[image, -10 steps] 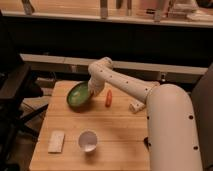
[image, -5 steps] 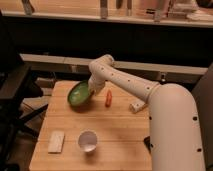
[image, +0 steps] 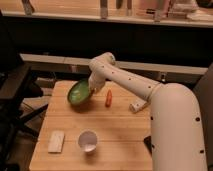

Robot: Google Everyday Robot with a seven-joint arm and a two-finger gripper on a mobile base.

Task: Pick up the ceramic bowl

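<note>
The white arm is reaching across the wooden worktop toward its far left corner, and the gripper is sitting at the right rim of the ceramic bowl, which is tilting steeply so that its speckled lighter-green inside is facing the camera and its dark glossy rim is showing as an oval. The bowl appears to be hanging off the wood near the far edge rather than resting flat, so the jaws are most likely pinching its rim, though the contact itself is hiding behind the wrist. The main risk I am seeing is slip: glazed ceramic is smooth and hard, a rim hold puts the weight well off to one side, and the bowl could rotate further or drop and chip on the wood. A swing to the right could also brush the small orange carrot-like piece lying just beside the bowl. The round white cup is standing upright near the front edge, well apart from the bowl, and a flat pale rectangular block is lying near the front left corner; neither is looking threatened. The worktop is showing light, matte wood grain, which would give little cushioning.
</note>
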